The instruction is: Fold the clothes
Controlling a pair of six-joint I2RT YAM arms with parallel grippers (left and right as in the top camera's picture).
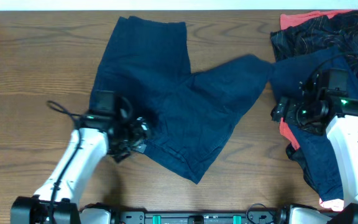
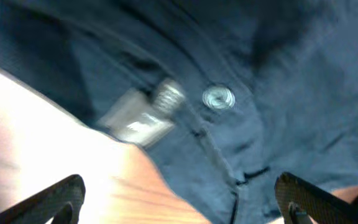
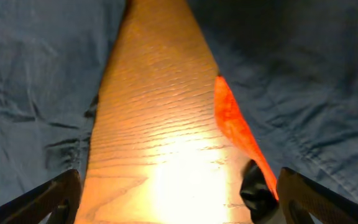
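The navy shorts (image 1: 185,106) lie spread in the middle of the worktop (image 1: 30,68) in a loose V, one leg pointing to the far edge and the other reaching right, towards a heap with a black red-lined piece (image 1: 328,31) on top and a coral-red piece (image 1: 289,132) peeking out from under more navy cloth. The left fingers (image 2: 61,196) hang spread wide with nothing between them, over the waistband edge near the metal button (image 2: 218,98) and a blurred pale label (image 2: 138,121). The right fingers (image 3: 55,196) are likewise parted and empty, over a bare strip of wood with navy cloth on both sides and the coral-red edge just beside them. The fold looks barely begun. The main risk is on the right. Dark cloth lies on either side of those fingers, so a pinch set slightly off could catch the heap or the coral-red piece instead of the spread leg and drag the pile along. On the left, closing over the thick waistband by the button may take only one layer or slip off, leaving a skewed fold.
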